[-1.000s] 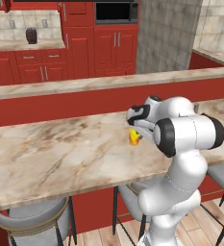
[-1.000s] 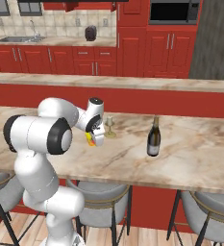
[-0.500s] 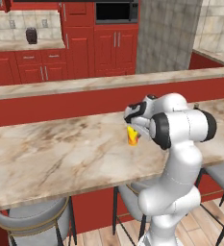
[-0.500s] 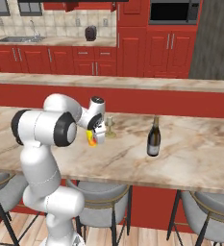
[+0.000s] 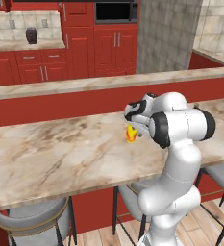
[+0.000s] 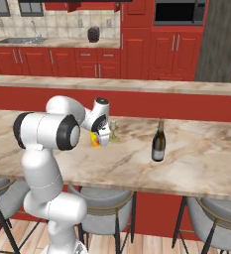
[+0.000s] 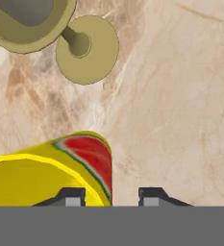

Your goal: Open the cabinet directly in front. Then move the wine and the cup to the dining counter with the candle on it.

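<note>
The yellow cup (image 7: 51, 173) with its red and green mark stands on the beige marbled dining counter (image 5: 60, 153), next to the gold candle holder (image 7: 80, 45). My gripper (image 7: 112, 197) hangs right over the cup, jaws open; the cup's side lies by the left fingertip and a gap separates it from the right one. From the right base the cup (image 6: 94, 139) peeks out beside the gripper (image 6: 101, 136), with the candle (image 6: 114, 133) just behind. The dark wine bottle (image 6: 158, 143) stands upright on the counter (image 6: 206, 158) to the right. Only a strip of red upper cabinet (image 6: 87, 5) shows.
A raised red ledge (image 5: 60, 103) runs behind the bar top. Grey round stools (image 6: 211, 218) stand under its near edge. Across the kitchen are low red cabinets (image 6: 62, 62), a sink (image 6: 18, 40), a dark toaster (image 6: 93, 34) and a built-in microwave (image 6: 179, 11).
The jaws have parted from shut, letting go of the cup, which stays on the counter beside the candle. The arm's elbow has risen a little.
</note>
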